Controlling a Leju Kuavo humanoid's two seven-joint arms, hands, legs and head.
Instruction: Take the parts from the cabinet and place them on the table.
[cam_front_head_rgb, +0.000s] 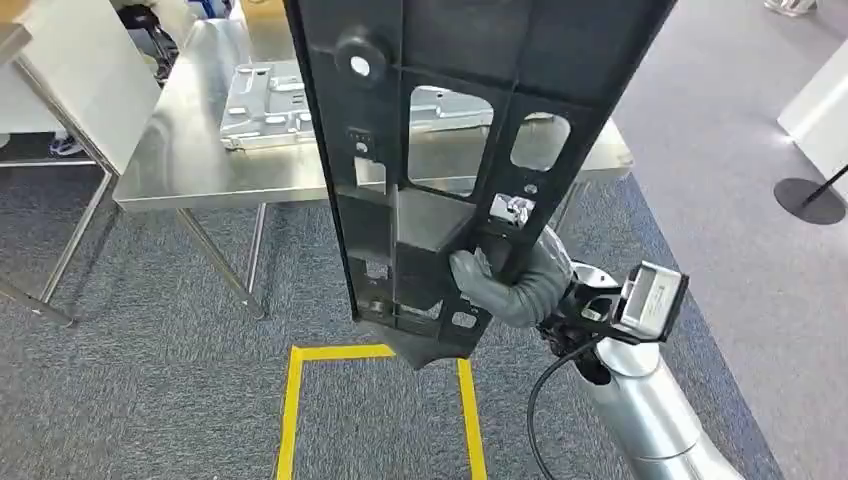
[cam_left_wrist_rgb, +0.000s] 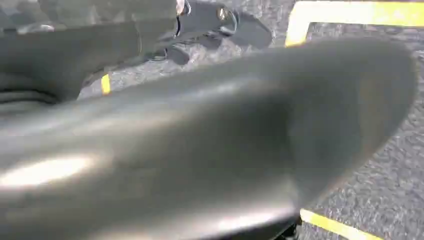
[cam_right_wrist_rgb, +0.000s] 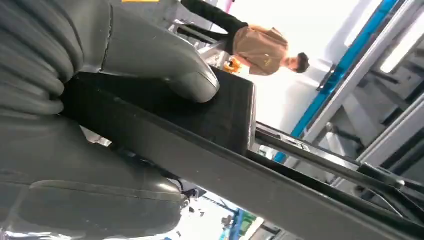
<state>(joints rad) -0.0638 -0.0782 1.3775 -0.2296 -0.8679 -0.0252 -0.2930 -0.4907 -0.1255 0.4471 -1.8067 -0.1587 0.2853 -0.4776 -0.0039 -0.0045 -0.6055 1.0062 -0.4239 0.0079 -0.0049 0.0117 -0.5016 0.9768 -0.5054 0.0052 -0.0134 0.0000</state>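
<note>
Gripping black panel (cam_front_head_rgb: 440, 150), right hand (cam_front_head_rgb: 510, 280); no legible writing.

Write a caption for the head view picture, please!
The right hand grips a long black part above the carpet, facing a steel table.

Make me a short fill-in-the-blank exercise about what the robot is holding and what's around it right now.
1. The black panel is held by the robot's ____ hand.
2. The table ahead has a ____ metal top.
3. A grey metal part already lies on the ____.
4. The tape marking the carpet is ____.

Missing words: right; shiny; table; yellow
</note>
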